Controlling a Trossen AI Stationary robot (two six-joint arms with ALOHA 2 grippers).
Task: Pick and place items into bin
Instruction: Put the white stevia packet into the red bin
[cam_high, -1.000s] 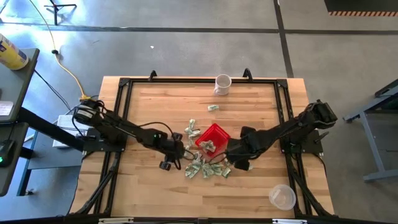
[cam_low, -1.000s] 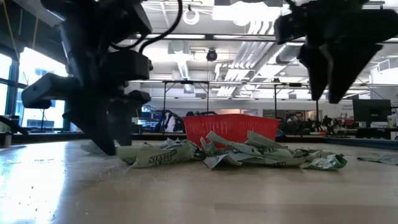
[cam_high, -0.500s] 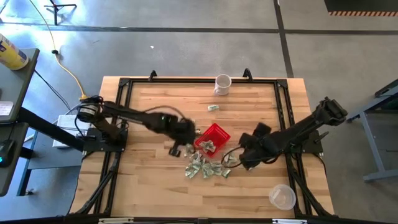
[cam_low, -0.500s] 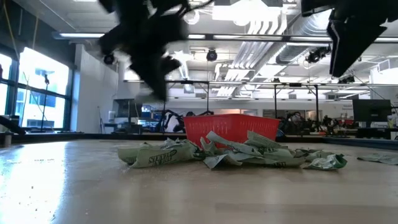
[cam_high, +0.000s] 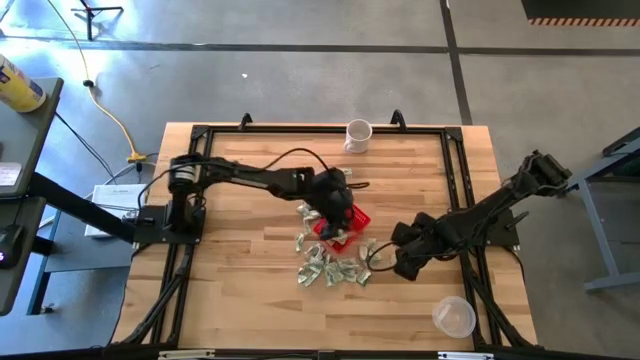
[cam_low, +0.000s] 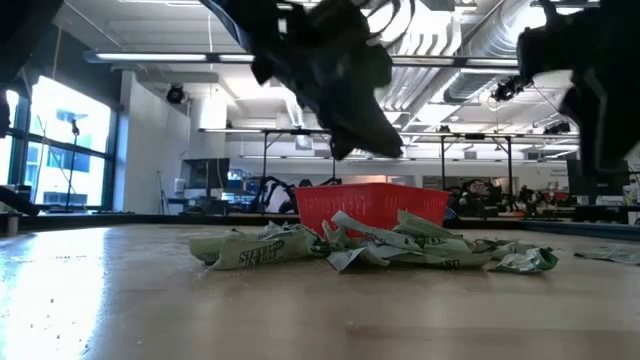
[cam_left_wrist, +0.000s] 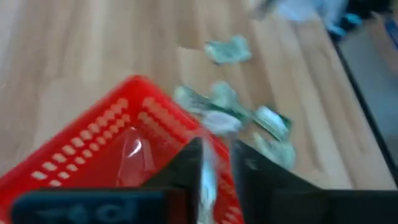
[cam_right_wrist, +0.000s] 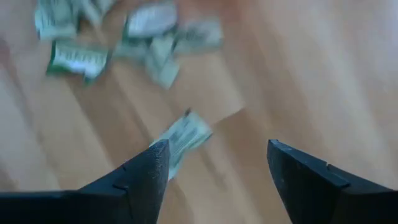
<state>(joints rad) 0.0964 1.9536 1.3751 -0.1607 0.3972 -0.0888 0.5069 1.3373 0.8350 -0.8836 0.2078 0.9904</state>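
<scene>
The red basket (cam_high: 350, 228) stands in the middle of the table, also seen in the left wrist view (cam_left_wrist: 106, 137) and the low view (cam_low: 372, 206). Crumpled green-and-white paper pieces (cam_high: 330, 266) lie heaped on the table at its near side (cam_low: 370, 246), with a few more scattered around it (cam_high: 343, 172). My left gripper (cam_high: 336, 205) hovers over the basket (cam_left_wrist: 210, 163), shut on one paper piece. My right gripper (cam_high: 402, 260) is open to the right of the heap, above the bare table and a single piece (cam_right_wrist: 184, 138), and touches nothing (cam_right_wrist: 217, 150). My left gripper pinches a pale paper piece (cam_left_wrist: 208, 169) between its two fingers, from above and pointing down. The piece is lifted clear and hangs over the red basket's inside. Which part of the piece the fingers are on is too blurred to tell.
A white mug (cam_high: 358, 135) stands near the far edge and a clear plastic cup (cam_high: 453, 317) near the right near corner. A black frame (cam_high: 200, 135) runs around the tabletop. Bare wood lies left of the basket and along the near edge.
My left gripper has risen from the table at the heap's left end and swung right and toward the far edge, ending above the basket with a paper piece. My right gripper has drawn back from the heap toward the table's right side.
</scene>
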